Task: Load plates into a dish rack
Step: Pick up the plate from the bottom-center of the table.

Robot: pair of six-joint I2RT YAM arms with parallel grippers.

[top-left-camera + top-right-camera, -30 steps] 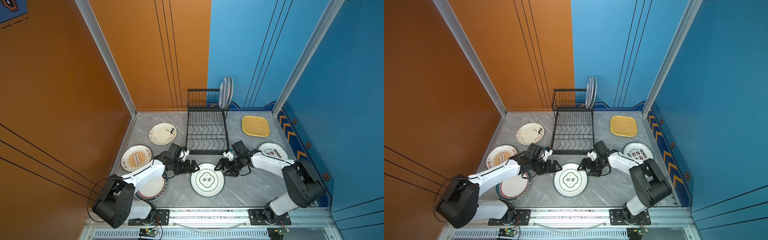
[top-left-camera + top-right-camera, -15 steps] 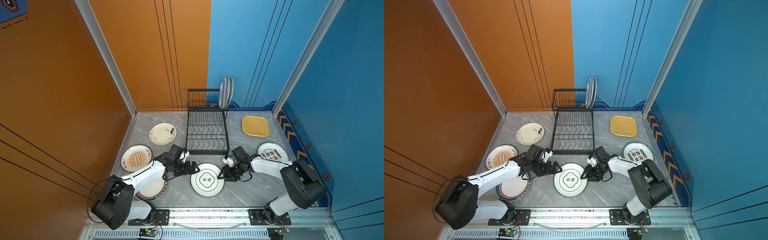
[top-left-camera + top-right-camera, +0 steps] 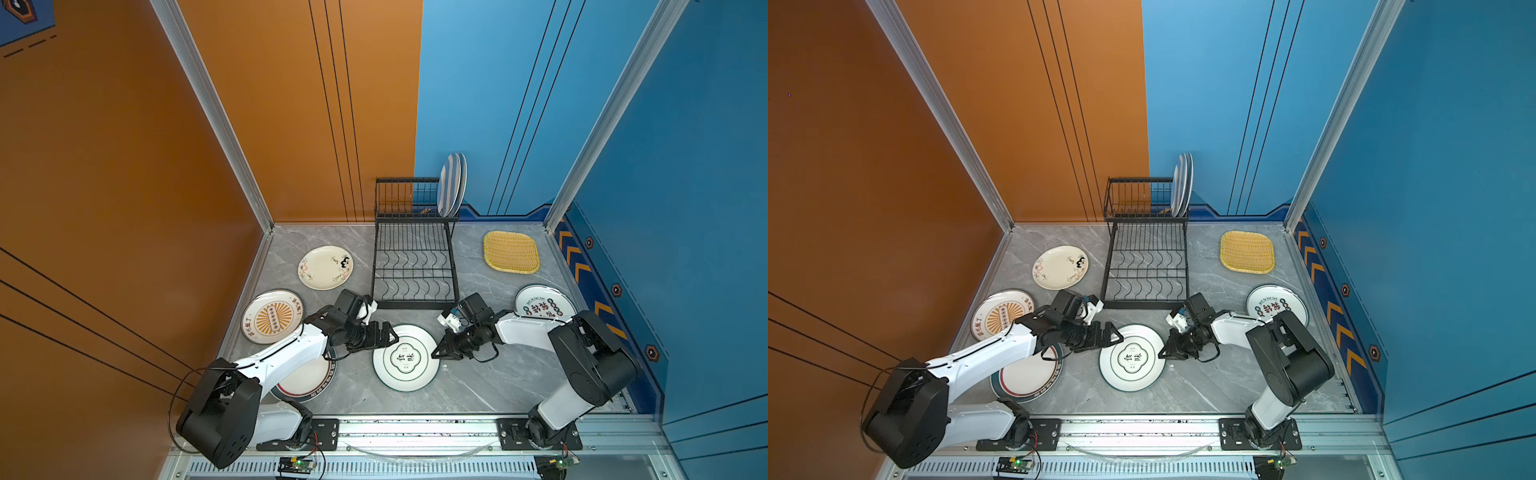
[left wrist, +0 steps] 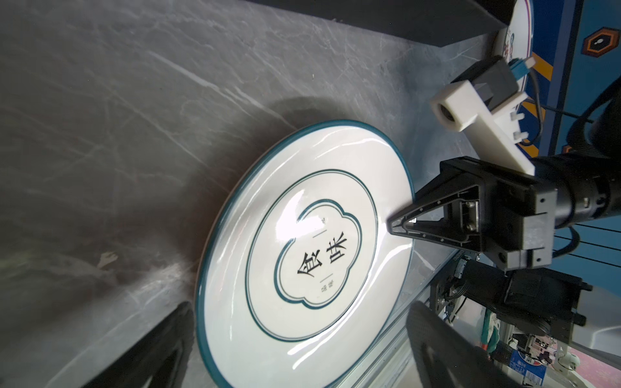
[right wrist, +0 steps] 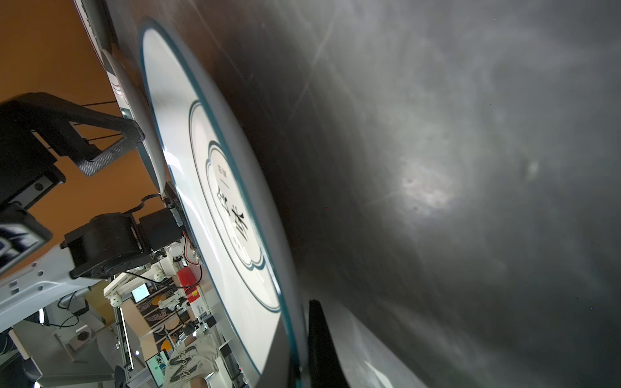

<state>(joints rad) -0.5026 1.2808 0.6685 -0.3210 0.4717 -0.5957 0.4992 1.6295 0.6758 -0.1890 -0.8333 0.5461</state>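
A white plate with a teal rim and black characters (image 3: pixel 406 357) (image 3: pixel 1133 357) (image 4: pixel 302 252) (image 5: pixel 215 201) lies on the grey table in front of the dish rack (image 3: pixel 415 304) (image 3: pixel 1144 305). My right gripper (image 3: pixel 436 355) (image 3: pixel 1163 355) (image 4: pixel 391 225) (image 5: pixel 304 366) is shut on this plate's right rim, one finger above the rim and one below. My left gripper (image 3: pixel 388 334) (image 3: pixel 1115 334) (image 4: pixel 302 369) stands open at the plate's left rim, its fingers wide on either side. Two blue-and-white striped plates (image 3: pixel 453 183) (image 3: pixel 1183 183) stand upright in the rack's raised rear tier.
Flat on the table lie a cream plate (image 3: pixel 325 267), an orange sunburst plate (image 3: pixel 272 316), a plate partly under my left arm (image 3: pixel 305 378), a white printed plate (image 3: pixel 544 305) behind my right arm, and a yellow woven tray (image 3: pixel 511 251). Walls enclose three sides.
My right gripper has slid down to the plate's right rim and closed on it. My left gripper has stayed open at the left rim.
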